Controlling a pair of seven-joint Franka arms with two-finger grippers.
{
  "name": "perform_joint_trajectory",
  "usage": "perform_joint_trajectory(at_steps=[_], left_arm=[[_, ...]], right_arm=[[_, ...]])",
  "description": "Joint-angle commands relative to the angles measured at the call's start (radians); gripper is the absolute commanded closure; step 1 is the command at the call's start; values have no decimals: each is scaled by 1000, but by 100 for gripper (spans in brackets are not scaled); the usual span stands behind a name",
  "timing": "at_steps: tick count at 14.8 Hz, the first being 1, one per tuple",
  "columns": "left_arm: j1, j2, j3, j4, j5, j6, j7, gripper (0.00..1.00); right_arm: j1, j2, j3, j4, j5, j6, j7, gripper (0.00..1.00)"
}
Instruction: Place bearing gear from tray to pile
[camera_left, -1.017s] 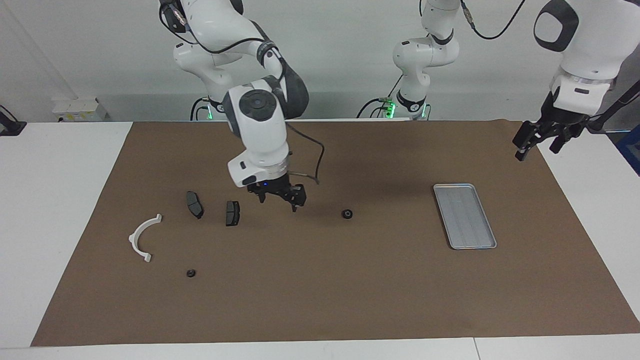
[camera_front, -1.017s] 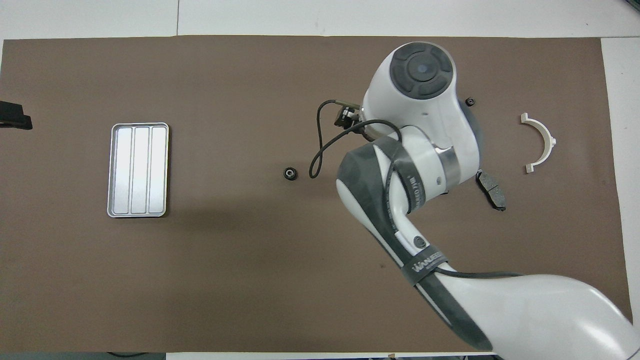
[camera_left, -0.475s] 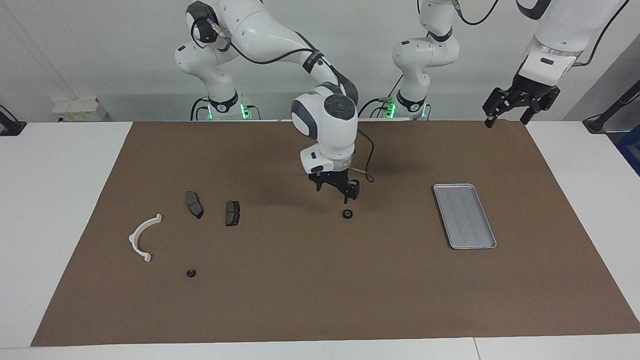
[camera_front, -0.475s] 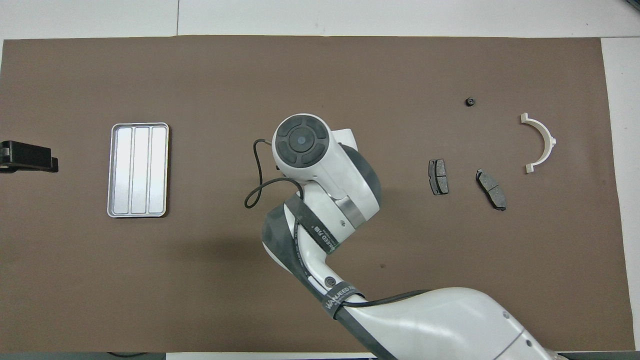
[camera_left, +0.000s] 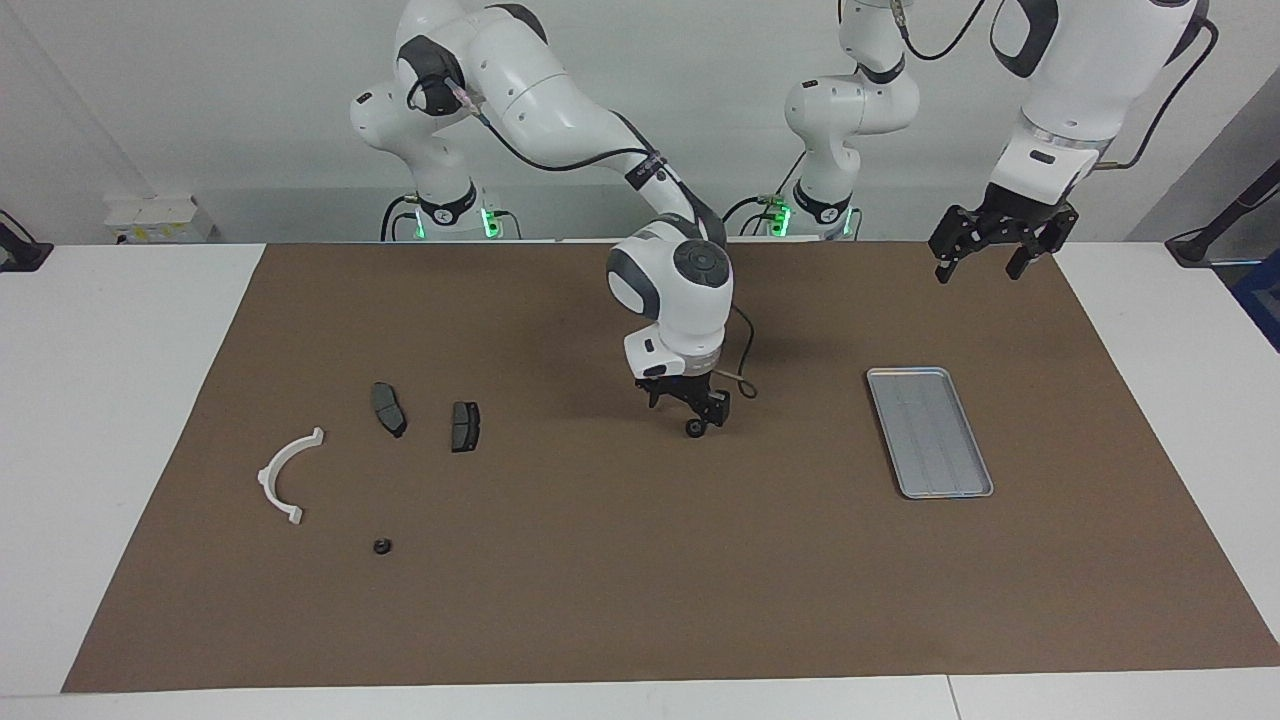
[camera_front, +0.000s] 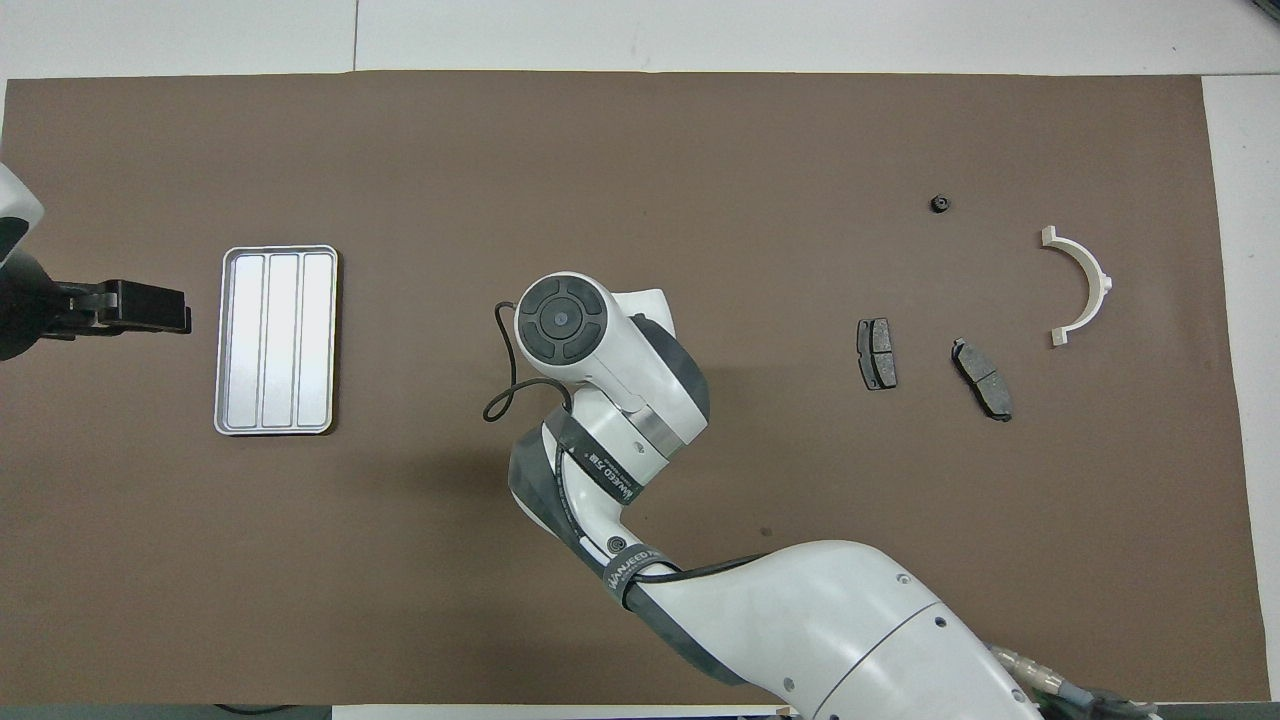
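1. Facing view: compared with a second ago, the right arm has swung from above the two brake pads (camera_left: 428, 419) toward the middle of the brown mat (camera_left: 640, 560) and come down low.
2. Its right gripper (camera_left: 692, 412) now hangs with fingers spread directly over a small black bearing gear (camera_left: 693, 430), fingertips down at the gear's level on either side. I cannot tell whether they touch it; nothing is lifted.
3. That gear sits on the mat, not in the tray (camera_left: 929, 431), which lies at about 3 o'clock from it toward the left arm's end of the table.
4. The pile lies at about 9 o'clock from the gripper: both brake pads, then the white half-ring bracket (camera_left: 285, 476). A second small black gear (camera_left: 380, 546) rests farther from the robots than the pads.
5. The left gripper (camera_left: 978, 250) has moved inward since the earlier frame and now hovers high over the mat's edge, at about 12 o'clock from the tray, fingers apart and holding nothing.
6. Overhead view: the right arm's white wrist (camera_front: 600, 350) has shifted from the pile's end to the middle of the mat and hides both its gripper and the gear beneath.
7. A dark band on this arm carries white lettering, too small to read with certainty.
8. The tray (camera_front: 222, 340) is at 9 o'clock from the wrist; the pads (camera_front: 877, 353) and bracket (camera_front: 1085, 282) are at 3 o'clock.
9. The left gripper (camera_front: 150, 306) has come farther into view beside the tray.
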Motion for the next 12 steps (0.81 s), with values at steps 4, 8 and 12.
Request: perform_joint_trajectory(at_steps=[4, 8, 12], left_arm=[[-7, -24, 12, -24, -4, -49, 19, 0], [-8, -24, 12, -24, 0, -45, 28, 0], [-7, -26, 12, -24, 0, -45, 30, 0]], right_arm=[[19, 74, 1, 61, -16, 47, 37, 1], [19, 75, 1, 62, 4, 38, 35, 65], [13, 78, 1, 70, -13, 8, 34, 100]])
